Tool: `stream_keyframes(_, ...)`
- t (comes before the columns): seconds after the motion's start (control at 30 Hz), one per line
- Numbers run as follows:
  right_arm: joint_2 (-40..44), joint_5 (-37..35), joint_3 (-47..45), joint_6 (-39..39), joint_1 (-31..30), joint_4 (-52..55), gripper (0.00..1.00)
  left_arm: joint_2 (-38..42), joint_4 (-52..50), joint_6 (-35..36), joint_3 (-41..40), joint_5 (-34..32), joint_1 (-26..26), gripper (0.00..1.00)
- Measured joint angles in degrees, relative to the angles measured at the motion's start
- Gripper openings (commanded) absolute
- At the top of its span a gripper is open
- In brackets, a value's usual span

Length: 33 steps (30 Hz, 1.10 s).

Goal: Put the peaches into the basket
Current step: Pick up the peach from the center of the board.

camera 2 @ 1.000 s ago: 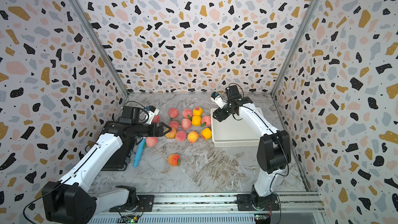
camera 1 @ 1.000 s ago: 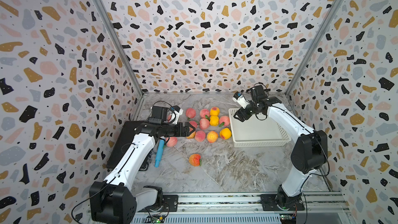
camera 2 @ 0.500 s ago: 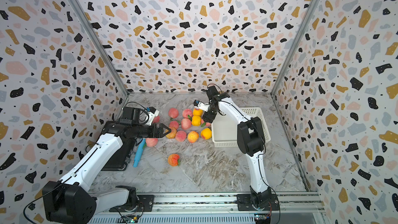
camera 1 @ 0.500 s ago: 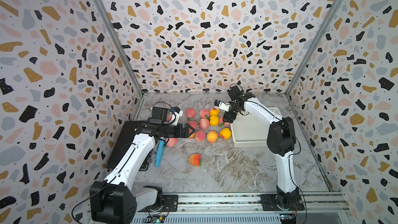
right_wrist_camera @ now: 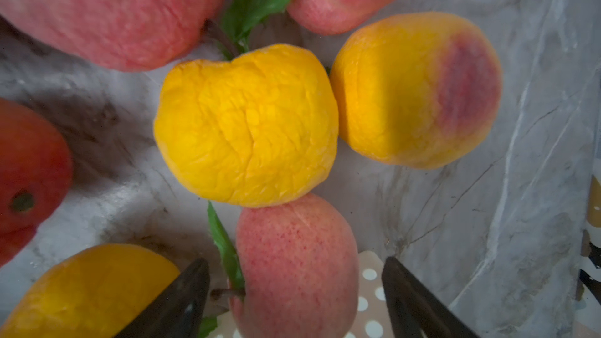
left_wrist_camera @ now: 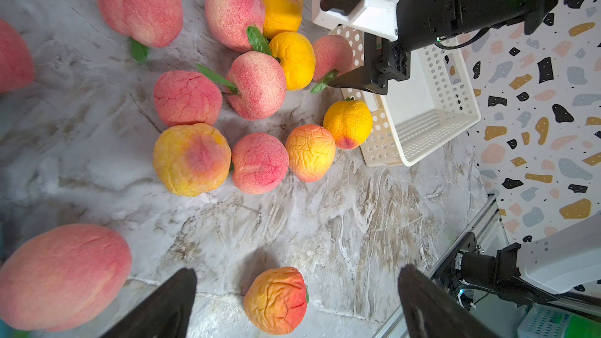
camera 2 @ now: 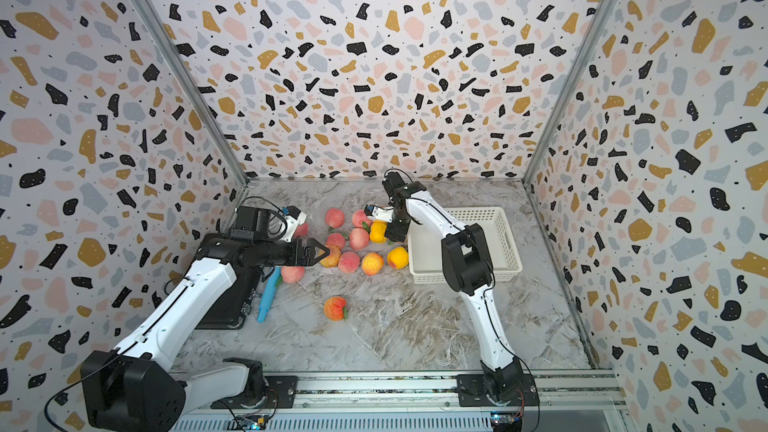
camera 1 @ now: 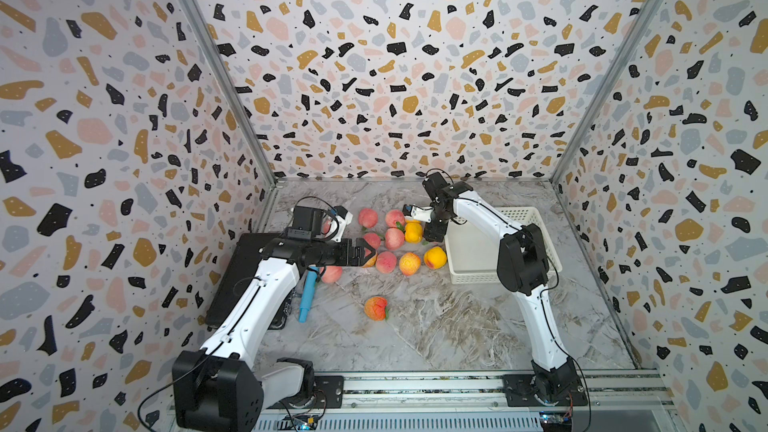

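Having left the basket (camera 1: 473, 277), right jaws now gape over peaches (camera 1: 394, 238).

Half hidden beneath the left arm (camera 1: 257, 297) in both top views: black box (camera 1: 241, 272) and upper end of blue tool (camera 1: 306, 301), at nine o'clock of the peaches (camera 1: 386, 261). Barely seen behind its wrist camera (camera 1: 307, 218): one pink peach (camera 1: 327, 227). Cut by the right wrist view's edge, blurred: large pink peach (right_wrist_camera: 107, 11).

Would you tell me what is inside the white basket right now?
The basket shows only a bare white floor; the right arm hides part of it.
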State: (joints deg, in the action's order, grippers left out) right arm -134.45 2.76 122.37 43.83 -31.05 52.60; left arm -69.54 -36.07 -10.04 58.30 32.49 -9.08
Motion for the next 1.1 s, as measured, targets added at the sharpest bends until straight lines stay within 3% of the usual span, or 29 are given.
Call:
stream_keyframes(0.4, -2.99, -3.89, 1.36, 0.35, -1.07, -0.07, 0.70, 0.11, -0.09, 0.00, 0.00, -0.02, 0.02, 0.99)
stream_keyframes(0.7, -2.97, -4.33, 1.70, 0.28, -1.22, -0.04, 0.50, 0.42, -0.28, 0.00, 0.00, -0.22, 0.02, 1.00)
stream_keyframes(1.1, 2.71, -3.98, 1.77, -2.69, -1.90, -0.13, 0.45, 1.40, -0.35, 0.31, 0.00, 0.00, 0.02, 0.98)
